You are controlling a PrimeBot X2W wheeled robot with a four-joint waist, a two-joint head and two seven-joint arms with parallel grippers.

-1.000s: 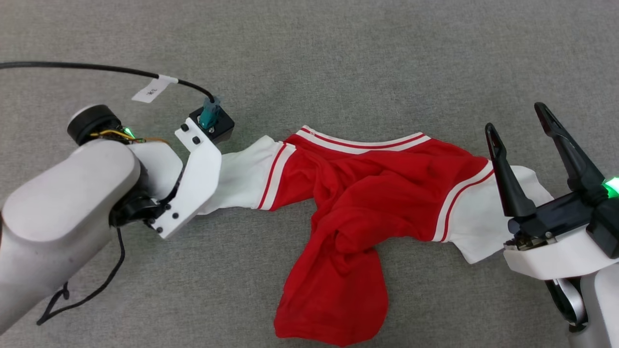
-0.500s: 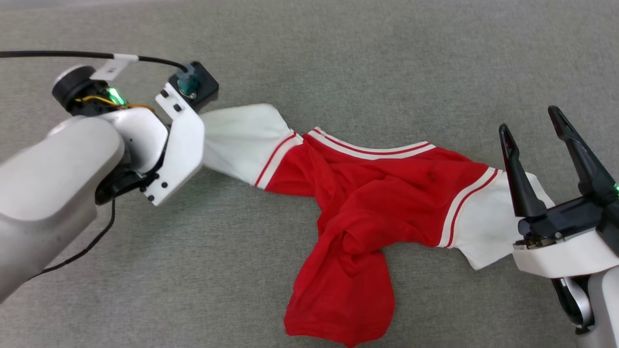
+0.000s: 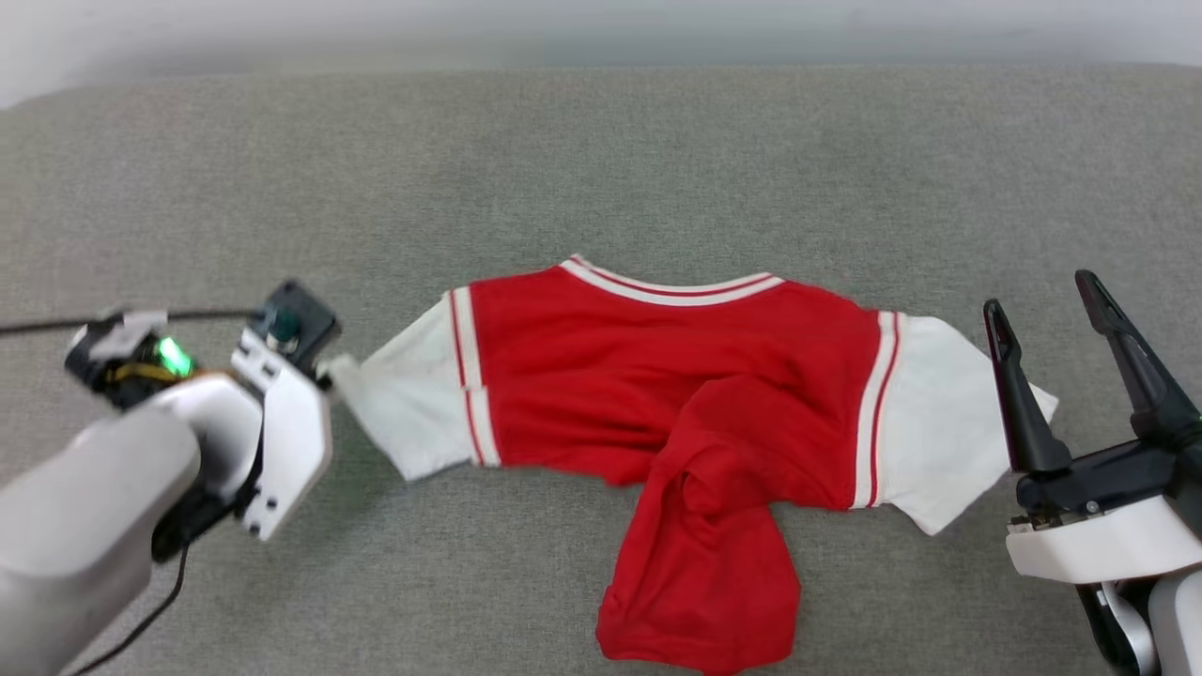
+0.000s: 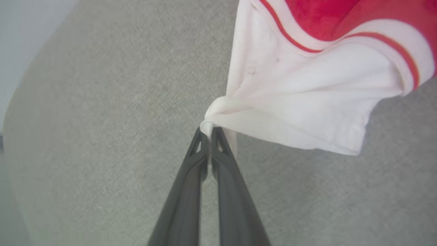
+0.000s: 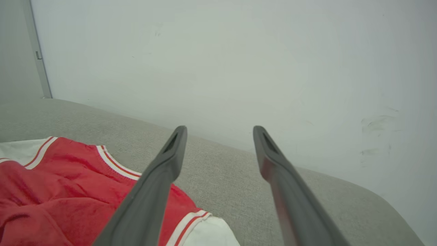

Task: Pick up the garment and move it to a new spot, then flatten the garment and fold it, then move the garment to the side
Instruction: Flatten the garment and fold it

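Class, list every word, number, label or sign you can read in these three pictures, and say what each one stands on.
No text can be read in any of the views.
White tag on the black cable: too small and blurred to read.
Red jersey: the face that shows carries only red-and-white striped trim, no letters or numbers.

Red white-sleeved garment (image 3: 676, 376) lies spread, hem bunched
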